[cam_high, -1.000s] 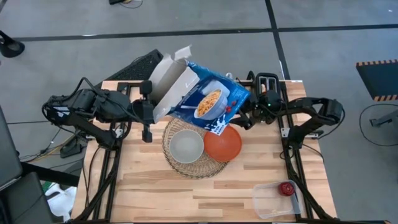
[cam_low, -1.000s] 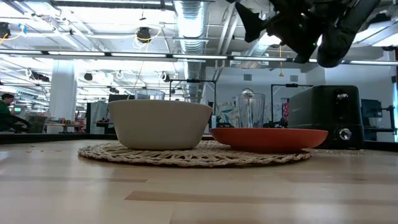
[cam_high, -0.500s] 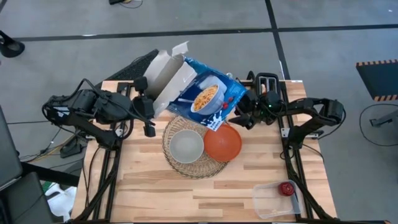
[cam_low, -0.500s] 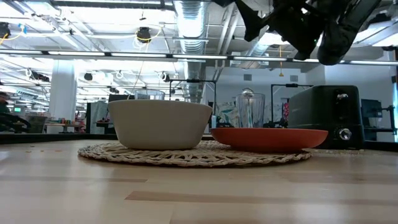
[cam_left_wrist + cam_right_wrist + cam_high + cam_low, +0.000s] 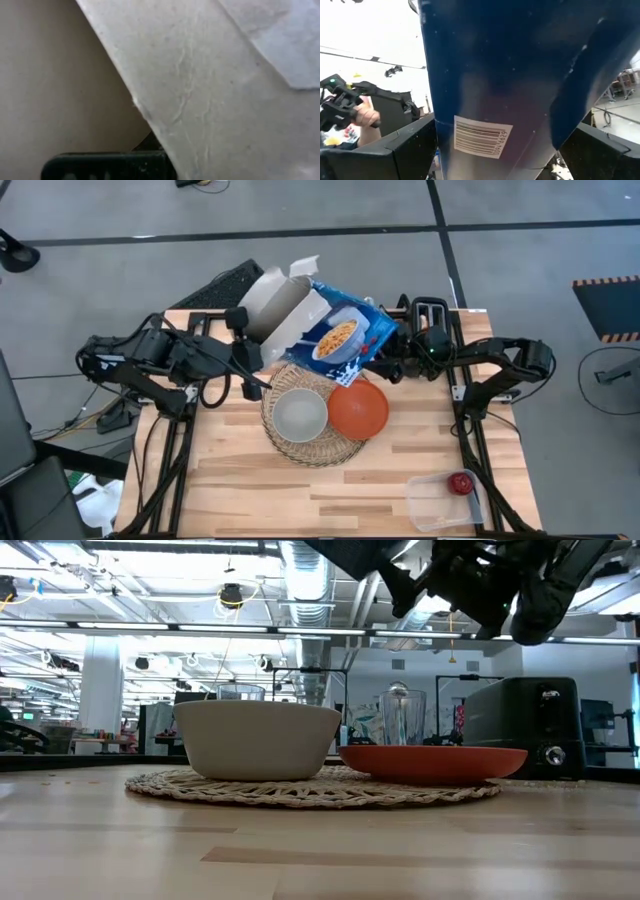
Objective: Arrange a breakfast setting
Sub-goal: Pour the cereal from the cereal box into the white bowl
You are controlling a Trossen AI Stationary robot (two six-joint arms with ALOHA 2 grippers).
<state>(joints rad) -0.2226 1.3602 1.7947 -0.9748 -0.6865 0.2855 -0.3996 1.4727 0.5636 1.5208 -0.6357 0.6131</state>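
Observation:
The blue-and-white cereal box (image 5: 335, 335) hangs tilted above the far part of the table, its opened flaps (image 5: 280, 300) toward the left. My right gripper (image 5: 388, 360) is wide open around its closed end. My left gripper (image 5: 252, 352) is shut, right at the flaps; bare cardboard (image 5: 200, 85) fills its wrist view. Below, the pale grey bowl (image 5: 300, 412) and the orange plate (image 5: 360, 410) sit on the round woven mat (image 5: 300, 450). A red apple (image 5: 460, 482) lies in a clear tub at the near right. My left gripper is close against the box's flap, with one dark finger (image 5: 110, 165) at its edge; I cannot tell whether it touches the cardboard. My right gripper has the box's closed end (image 5: 485, 135) between its two fingers (image 5: 400, 150), one on each side. The fingers come from the table's right, slanting upward. The box is lifted clear, tilted, with its open end away from the gripper.
The black toaster (image 5: 520, 725) stands at the far right of the table, partly under my right gripper. The clear tub (image 5: 440, 500) sits near the front right corner. Bare wood (image 5: 230, 490) lies in front of the mat.
My left gripper has moved toward the table's far edge, closer in under the box's flaps, and tipped lower. The box has turned a little, its open end still toward the left. The bowl, plate and mat have stayed put.

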